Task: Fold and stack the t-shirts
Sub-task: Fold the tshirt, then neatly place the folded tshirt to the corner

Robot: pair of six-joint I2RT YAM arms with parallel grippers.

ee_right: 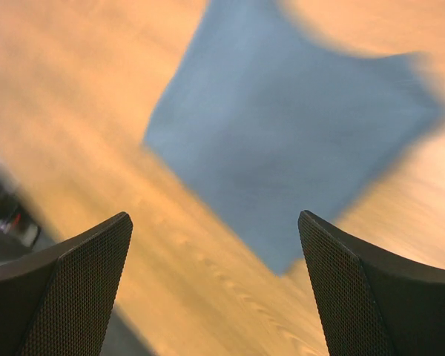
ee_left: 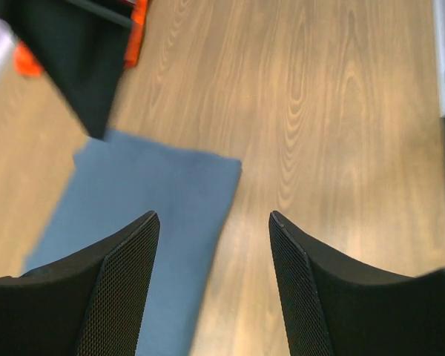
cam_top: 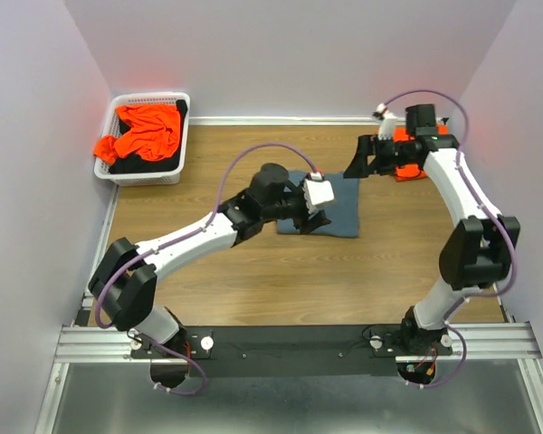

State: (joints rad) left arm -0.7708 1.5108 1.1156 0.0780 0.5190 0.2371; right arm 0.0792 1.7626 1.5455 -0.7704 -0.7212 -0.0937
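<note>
The slate blue-grey short-sleeved cloth t-shirt (cam_top: pixel 342 203) lies folded into a flat rectangle near the middle of the brown wood-grain table (cam_top: pixel 253 280); its edges are straight and it lies flat on the surface.

The left gripper (ee_left: pixel 213 216) is positioned above the near-left part of this shirt; its jaws stand apart and nothing is between them. In the left wrist view, the left finger is over blue-grey cloth and the right finger is over bare wood, so the shirt edge runs between the two.

The right gripper (ee_right: pixel 215 216) is at the far right of the table, beside the shirt's far-right corner; its jaws are spread wide and hold nothing. The right wrist view is blurred and shows the blue-grey shirt ahead of the fingers, apart from them.

A bright orange cloth piece (cam_top: pixel 409 172) lies on the table under the right arm; the arm hides most of it, so its fold cannot be determined.

Crumpled bright orange t-shirts (cam_top: pixel 149 131) fill the white slotted plastic basket (cam_top: pixel 145 176) at the far-left corner, well apart from both grippers.
</note>
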